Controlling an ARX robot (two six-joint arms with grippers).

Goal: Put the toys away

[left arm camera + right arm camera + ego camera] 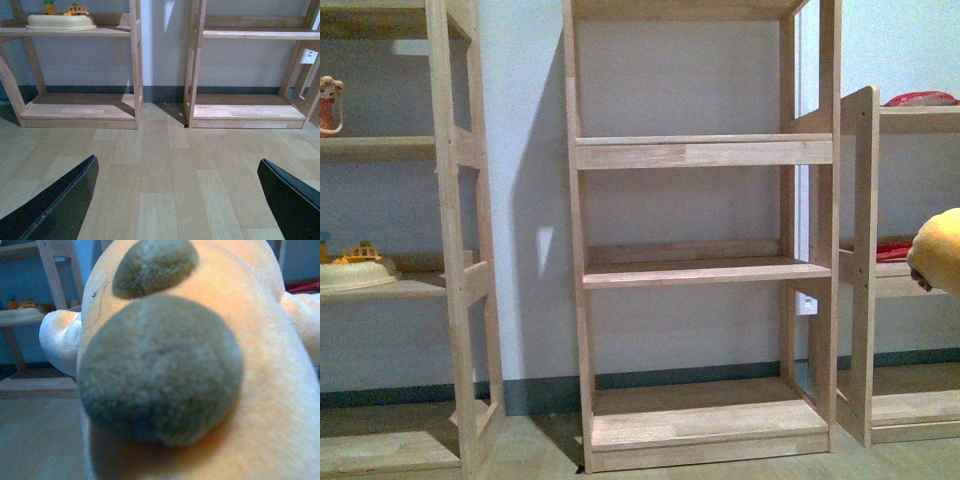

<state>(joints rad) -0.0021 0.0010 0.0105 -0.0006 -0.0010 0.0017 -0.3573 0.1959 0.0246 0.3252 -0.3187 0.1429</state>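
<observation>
The orange-yellow plush toy (pixel 940 250) shows at the far right edge of the front view, held in the air beside the middle wooden shelf unit (pixel 705 270). It fills the right wrist view (pixel 260 390), with two grey-green fuzzy round patches on it. My right gripper is shut on the plush toy; its fingers are hidden behind the plush. My left gripper (pixel 177 195) is open and empty, low over the wooden floor, its two black fingers (pixel 60 200) wide apart, facing the bases of two shelf units.
Three open wooden shelf units stand against a pale wall. The left unit (pixel 460 250) holds a cream dish with small toys (pixel 355 268) and a figure (pixel 328 105) above. The right unit (pixel 910 280) holds red items (pixel 920 98).
</observation>
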